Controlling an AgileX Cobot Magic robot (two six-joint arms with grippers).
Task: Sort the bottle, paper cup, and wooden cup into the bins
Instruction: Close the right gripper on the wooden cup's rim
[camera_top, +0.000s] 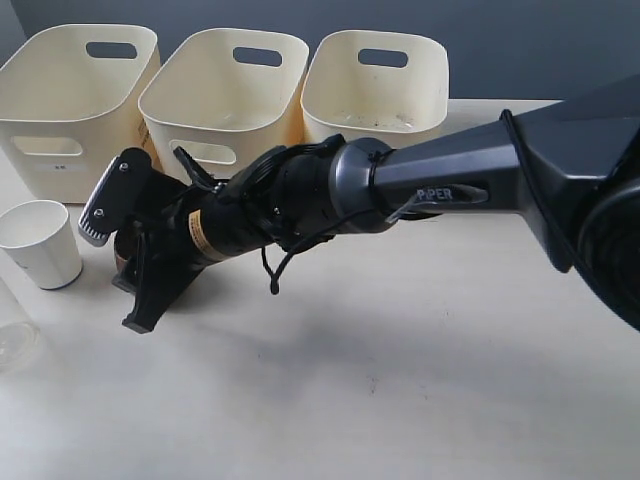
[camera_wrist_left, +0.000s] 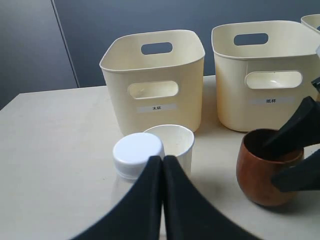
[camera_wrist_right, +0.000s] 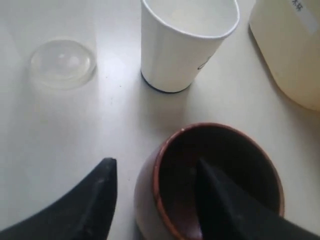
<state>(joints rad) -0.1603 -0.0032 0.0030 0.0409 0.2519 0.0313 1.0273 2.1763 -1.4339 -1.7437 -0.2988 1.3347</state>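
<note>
Right gripper (camera_wrist_right: 155, 167) open, straddling wooden cup (camera_wrist_right: 227, 150) wall: one finger inside cup, other outside, not touching.

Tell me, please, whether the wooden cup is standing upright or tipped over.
Upright: the wooden cup stands on its base on the table, its open mouth facing up.

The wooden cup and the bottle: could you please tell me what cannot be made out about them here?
Wooden cup: exterior view, almost wholly hidden behind the right gripper.
Bottle: exterior view, cut by the left edge; left wrist view, body hidden behind the shut left gripper.
Bin labels: exterior view, too small to read.
</note>
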